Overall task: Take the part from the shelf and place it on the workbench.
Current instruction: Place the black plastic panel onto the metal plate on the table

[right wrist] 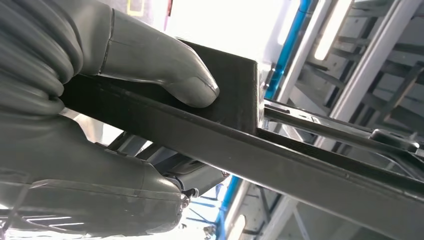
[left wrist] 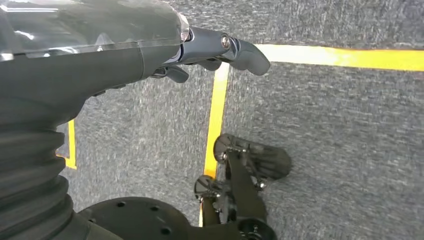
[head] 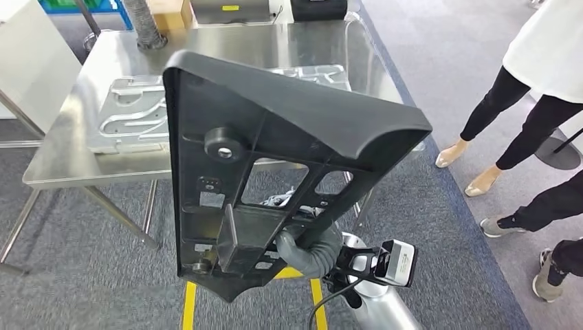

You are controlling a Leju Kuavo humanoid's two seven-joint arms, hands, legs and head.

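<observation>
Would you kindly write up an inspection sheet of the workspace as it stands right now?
Surface: steel workbench ahead of the robot, shiny top.
Job's things: large black part held up in front of the head camera, not yet on the workbench.
Clutter: silver metal plate lying on the workbench; ribbed hose at its far edge.
Hands: right hand grips the part's lower bracket; left hand hangs over the carpet, holding nothing.
Cables: black cable at the right wrist.
Surroundings: grey carpet, yellow floor tape, people's legs at right.
</observation>
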